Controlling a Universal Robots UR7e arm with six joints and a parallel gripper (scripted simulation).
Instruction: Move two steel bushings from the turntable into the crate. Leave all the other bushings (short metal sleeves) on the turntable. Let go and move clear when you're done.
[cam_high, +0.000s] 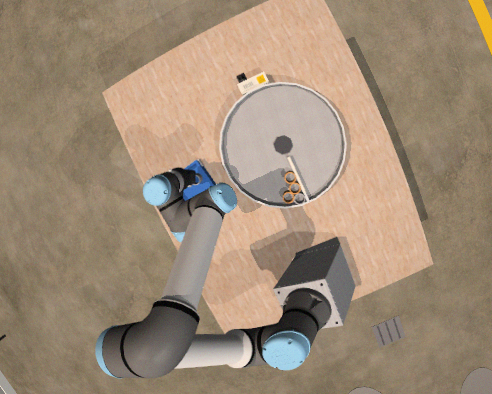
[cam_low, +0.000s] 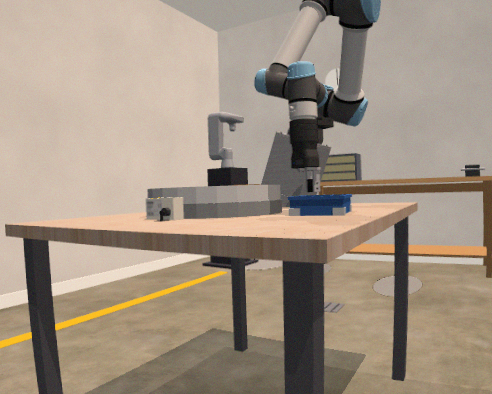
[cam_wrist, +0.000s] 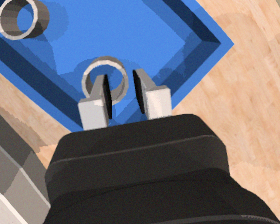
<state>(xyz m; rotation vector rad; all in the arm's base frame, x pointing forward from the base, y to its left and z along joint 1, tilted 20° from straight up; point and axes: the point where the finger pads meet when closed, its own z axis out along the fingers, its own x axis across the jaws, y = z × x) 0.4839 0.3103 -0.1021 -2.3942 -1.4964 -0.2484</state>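
Two short, smooth grey steel bushings were seen standing on end in a blue, straight-walled crate (cam_high: 192, 194) (cam_low: 320, 205) (cam_wrist: 226, 46), near the counter's (cam_high: 170, 90) (cam_low: 210, 232) left edge as viewed from above. Their long axes were vertical, with round mouths facing up. The nearer bushing (cam_wrist: 124, 82) was overlapped by one finger in the wrist view; the farther bushing (cam_wrist: 43, 19) was set apart. The gripper (cam_low: 312, 192) (cam_wrist: 121, 86) was partly open, with nothing held. On the round, matte grey turntable (cam_high: 270, 115) (cam_low: 230, 201), three orange-rimmed bushings (cam_high: 295, 187) and one grey bushing (cam_high: 299, 198) were grouped beside a pale straight bar (cam_high: 298, 178).
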